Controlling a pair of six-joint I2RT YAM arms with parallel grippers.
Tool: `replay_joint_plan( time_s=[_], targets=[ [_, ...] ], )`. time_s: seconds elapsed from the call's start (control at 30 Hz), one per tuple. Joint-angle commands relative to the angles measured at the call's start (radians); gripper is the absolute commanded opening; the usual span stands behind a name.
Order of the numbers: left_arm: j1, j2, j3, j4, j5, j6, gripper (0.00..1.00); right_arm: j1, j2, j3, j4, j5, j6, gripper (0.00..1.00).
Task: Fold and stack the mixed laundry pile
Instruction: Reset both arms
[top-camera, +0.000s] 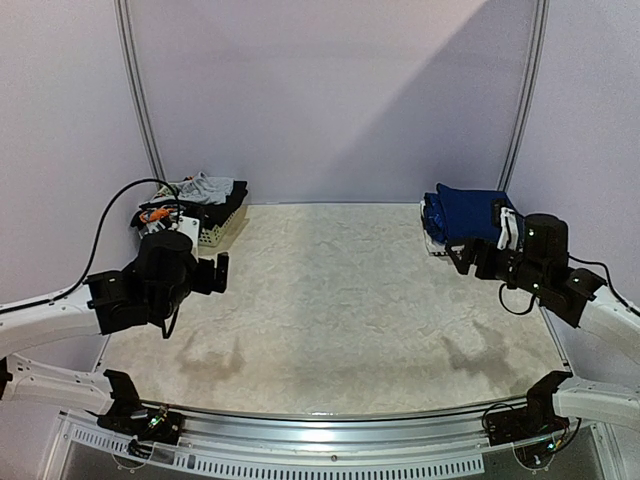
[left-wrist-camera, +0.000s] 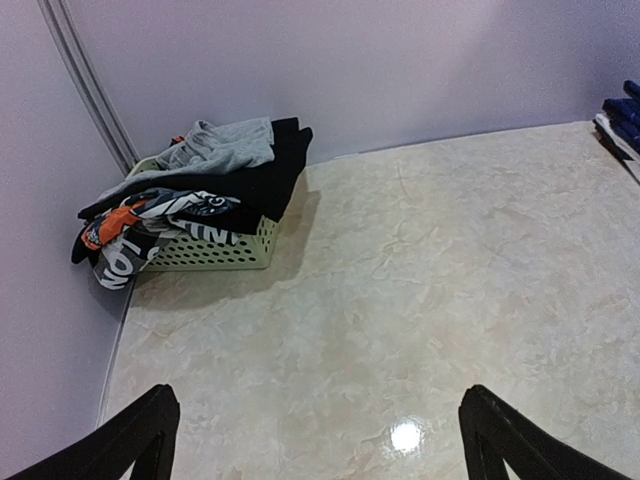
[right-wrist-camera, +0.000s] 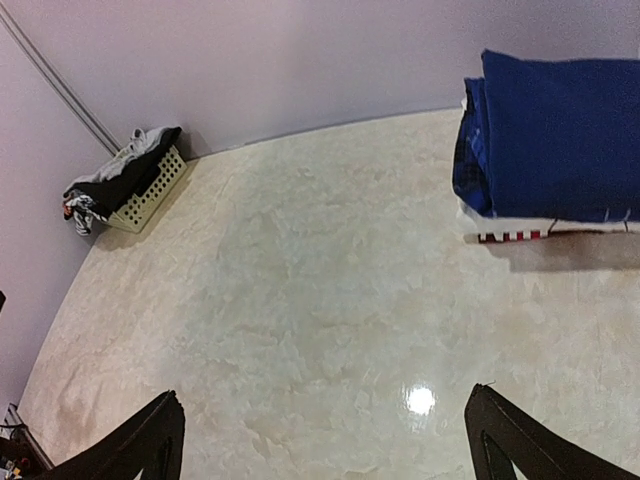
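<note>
The laundry pile (top-camera: 205, 189) sat in a basket (top-camera: 224, 233) at the far left corner of the desk (top-camera: 330, 300); a folded stack (top-camera: 470, 211) lay far right.

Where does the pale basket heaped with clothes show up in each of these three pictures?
Top view: the basket sits far left, against the back wall.
Left wrist view: basket upper left, large, clothes spilling over its side.
Right wrist view: basket small, near the left edge.
Shared landmark: the folded blue stack, opposite the basket in every view.
</note>
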Motion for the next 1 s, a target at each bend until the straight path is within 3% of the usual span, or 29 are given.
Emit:
replay_joint_plan(
  time_s=[0.0,0.3,0.97],
  targets=[
    [0.026,-0.047,-0.046,-0.032,-0.048,-0.008,1.00,0.004,-0.035,-0.076,-0.007,0.026,0.037,0.99],
    [0.041,-0.126,-0.121,-0.032,-0.051,-0.015,1.00,0.003,-0.143,-0.163,-0.016,0.035,0.049,0.99],
    [0.049,-0.145,-0.131,-0.030,-0.040,-0.007,1.00,0.004,-0.132,-0.170,0.046,0.016,0.027,0.99]
  ],
)
